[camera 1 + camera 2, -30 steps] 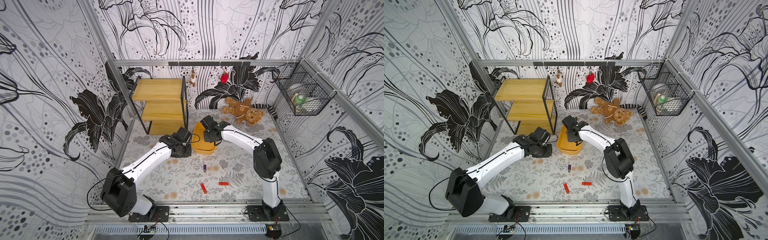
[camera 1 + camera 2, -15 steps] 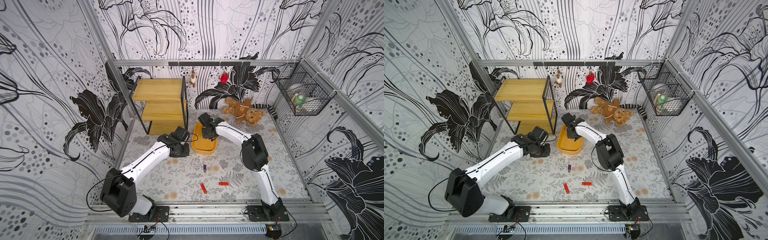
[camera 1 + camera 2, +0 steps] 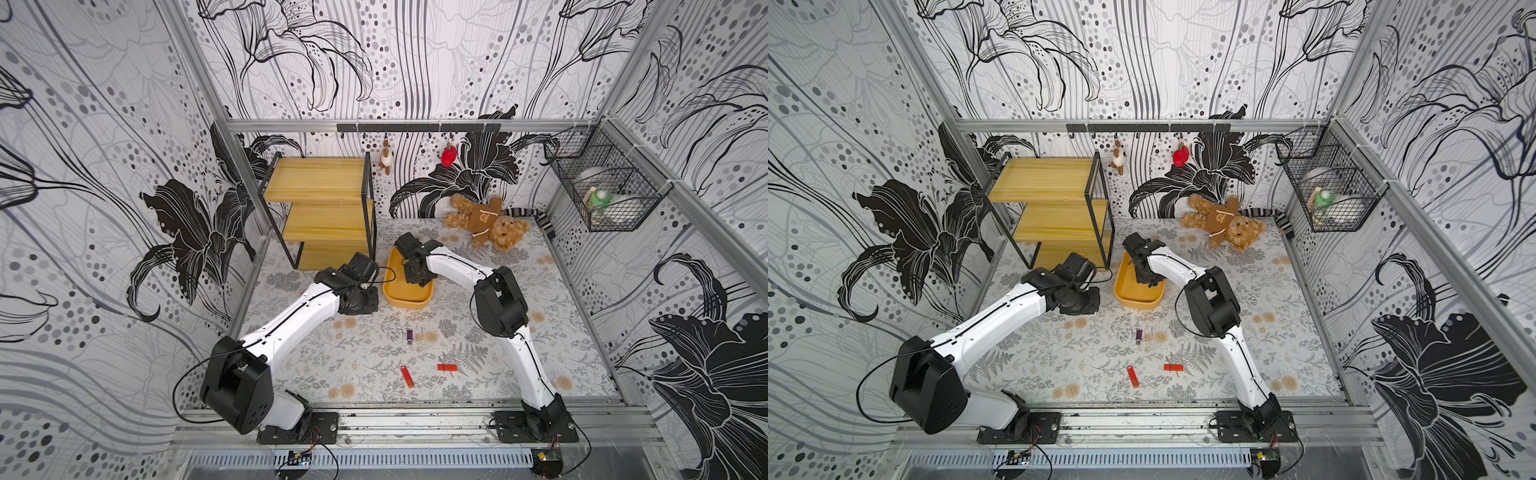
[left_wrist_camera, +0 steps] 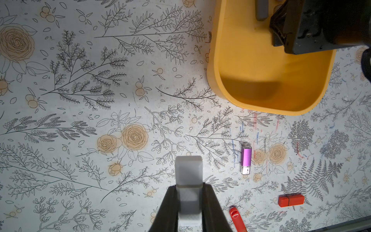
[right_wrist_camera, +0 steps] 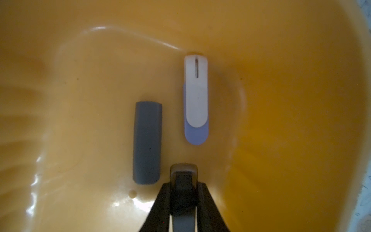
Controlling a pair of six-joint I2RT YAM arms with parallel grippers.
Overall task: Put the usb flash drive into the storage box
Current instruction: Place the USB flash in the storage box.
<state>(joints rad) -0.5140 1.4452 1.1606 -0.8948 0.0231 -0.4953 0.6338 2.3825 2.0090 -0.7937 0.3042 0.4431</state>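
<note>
The right pincer (image 5: 183, 185) hangs low inside the storage box (image 5: 281, 120), clamped on a dark flash drive (image 5: 183, 171). To me this is the drop-off step. It need only let go over the bare floor, clear of the grey drive (image 5: 147, 142) and the white-and-blue drive (image 5: 195, 100) lying there. The left pincer (image 4: 188, 187) waits just beside the box, gripping a white flash drive (image 4: 188, 170) above the worktop (image 4: 80, 120), where a purple drive (image 4: 246, 158) and red drives (image 4: 291, 200) lie.
</note>
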